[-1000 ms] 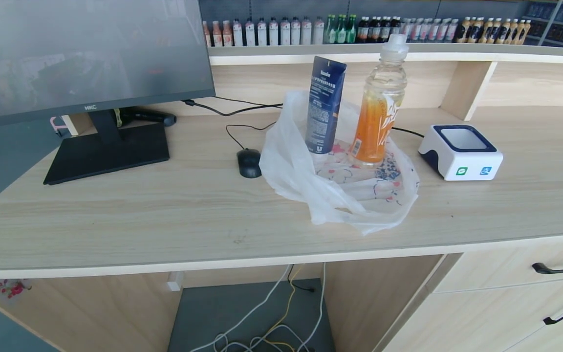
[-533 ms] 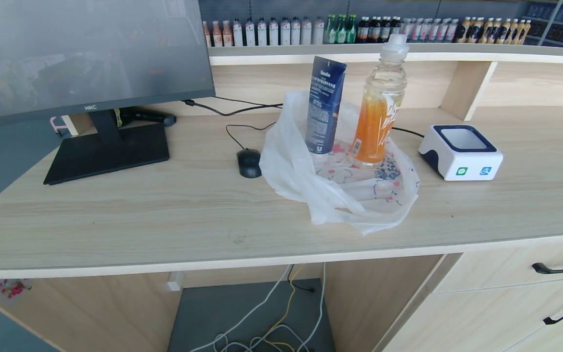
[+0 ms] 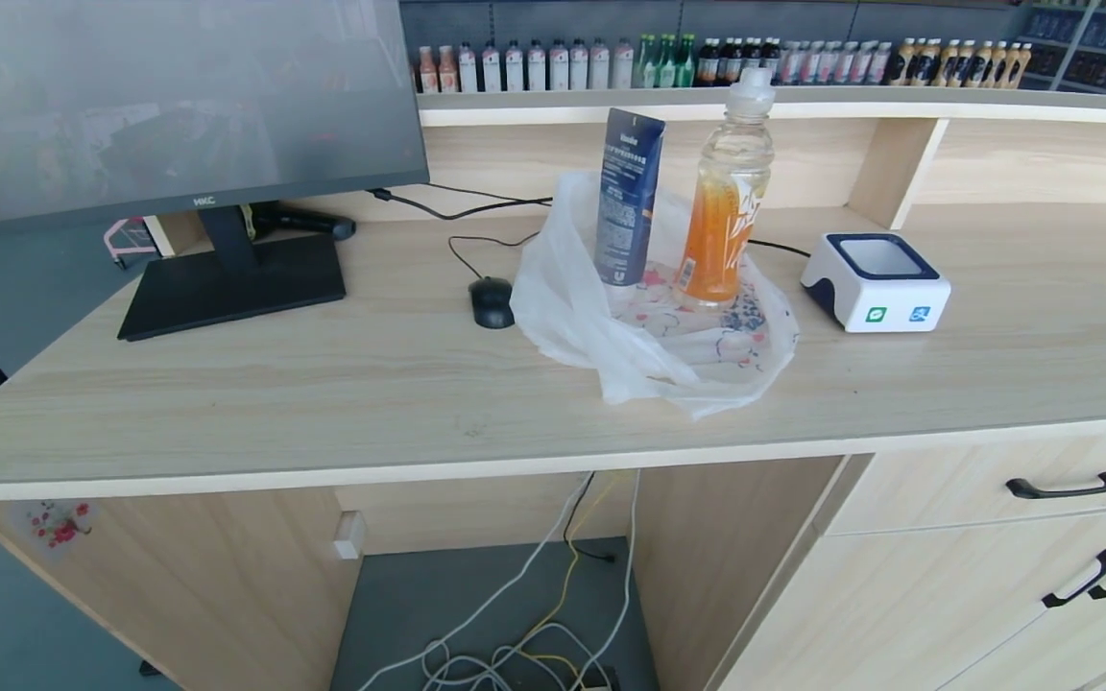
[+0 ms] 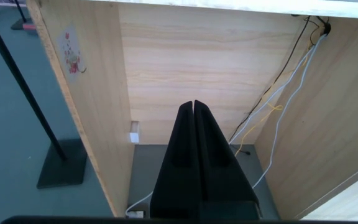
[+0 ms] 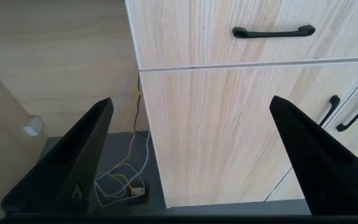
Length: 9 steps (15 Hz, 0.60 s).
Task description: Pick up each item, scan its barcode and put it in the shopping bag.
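Pale wood-grain table [image 3: 323, 384]: crinkled white plastic shopping bag [image 3: 649, 355] holds dark-blue tube [image 3: 628, 197] and clear orange-drink bottle [image 3: 724, 206], both upright. My left end effector [image 4: 193, 109] clenched, right end effector [image 5: 191, 102] released.

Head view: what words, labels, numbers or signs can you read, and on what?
Monitor: short white logo on the lower bezel; a brand mark, not quoted.
Blue tube: white print, too small to read.
Orange drink bottle: label lettering, too blurred to read.
Scanner: no words; a green and a blue square icon on its front.
Shelf bottles: labels too small to read.
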{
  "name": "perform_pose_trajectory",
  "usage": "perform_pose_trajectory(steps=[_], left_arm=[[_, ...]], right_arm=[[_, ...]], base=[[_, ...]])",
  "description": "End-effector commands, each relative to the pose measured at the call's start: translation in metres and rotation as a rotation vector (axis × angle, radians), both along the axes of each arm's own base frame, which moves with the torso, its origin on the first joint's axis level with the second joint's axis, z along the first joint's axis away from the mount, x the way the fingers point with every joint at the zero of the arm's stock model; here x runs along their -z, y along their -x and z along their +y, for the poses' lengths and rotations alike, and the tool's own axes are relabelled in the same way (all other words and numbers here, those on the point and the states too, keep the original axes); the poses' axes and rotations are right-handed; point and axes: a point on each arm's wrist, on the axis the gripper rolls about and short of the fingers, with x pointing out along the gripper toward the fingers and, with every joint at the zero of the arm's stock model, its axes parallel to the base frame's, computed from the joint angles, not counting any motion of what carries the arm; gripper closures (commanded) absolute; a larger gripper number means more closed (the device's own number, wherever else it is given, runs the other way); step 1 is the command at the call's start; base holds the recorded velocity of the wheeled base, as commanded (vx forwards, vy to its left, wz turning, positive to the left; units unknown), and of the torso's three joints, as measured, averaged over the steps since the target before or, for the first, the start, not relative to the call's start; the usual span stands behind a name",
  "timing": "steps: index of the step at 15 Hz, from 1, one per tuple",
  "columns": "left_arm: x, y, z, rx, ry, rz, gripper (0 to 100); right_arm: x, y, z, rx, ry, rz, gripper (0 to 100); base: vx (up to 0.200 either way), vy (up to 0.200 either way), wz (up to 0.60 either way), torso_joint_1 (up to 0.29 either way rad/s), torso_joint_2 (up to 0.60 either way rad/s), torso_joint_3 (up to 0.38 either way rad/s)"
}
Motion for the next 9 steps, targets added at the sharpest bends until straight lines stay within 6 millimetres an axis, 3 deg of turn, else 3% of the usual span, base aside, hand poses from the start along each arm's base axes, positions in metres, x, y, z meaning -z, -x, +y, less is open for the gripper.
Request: perform_pose_trajectory(steps=[1, 2, 9], left_arm=[[0.0002, 0.0, 0.0, 0.0, -0.002, 0.001, 100], [0.0002, 0.0, 0.0, 0.0, -0.001, 0.001, 100], [0.0002, 0.0, 0.0, 0.0, 0.004, 0.001, 100]], right_arm=[[0.0, -0.0003, 0.0, 0.0, -0.001, 0.004, 0], [0.0, -0.0003, 0.0, 0.001, -0.001, 0.004, 0], [0.0, -0.0003, 0.0, 0.0, 0.004, 0.004, 0]], base=[[0.0, 0.0, 0.0, 0.0, 0.0, 0.0], [0.0, 0.0, 0.0, 0.0, 0.0, 0.0], [0.0, -0.2, 0.0, 0.002, 0.0, 0.002]])
